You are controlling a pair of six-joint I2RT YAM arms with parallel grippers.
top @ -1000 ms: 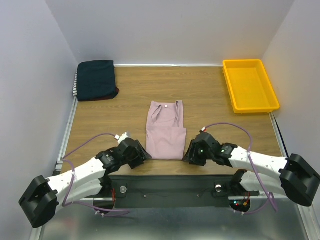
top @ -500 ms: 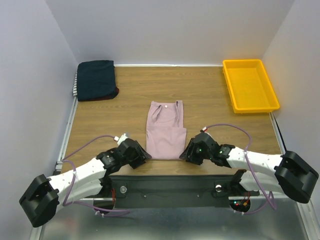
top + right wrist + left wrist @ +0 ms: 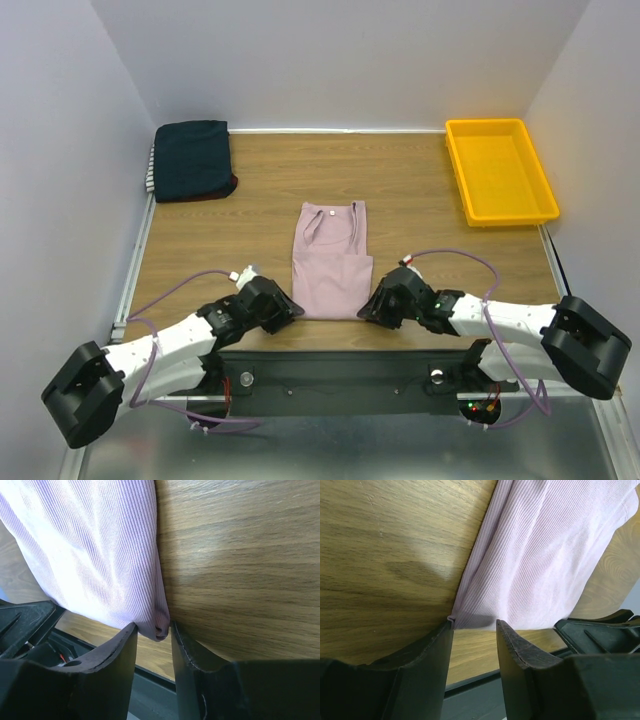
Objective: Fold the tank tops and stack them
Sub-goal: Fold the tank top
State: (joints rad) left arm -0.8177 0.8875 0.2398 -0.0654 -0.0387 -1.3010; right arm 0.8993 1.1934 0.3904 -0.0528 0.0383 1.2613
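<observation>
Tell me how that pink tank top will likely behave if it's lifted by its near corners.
The pink tank top is probably floppy and light: thin ribbed knit lying flat with creases, so it should sag between the corners. Its doubled layers might slip apart unless pinched together.

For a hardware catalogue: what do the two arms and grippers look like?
The left arm and right arm have white shells and black joint blocks; a purple cable loops along each. The left gripper and right gripper are black, each with two tapering fingers with rough inner faces.
</observation>
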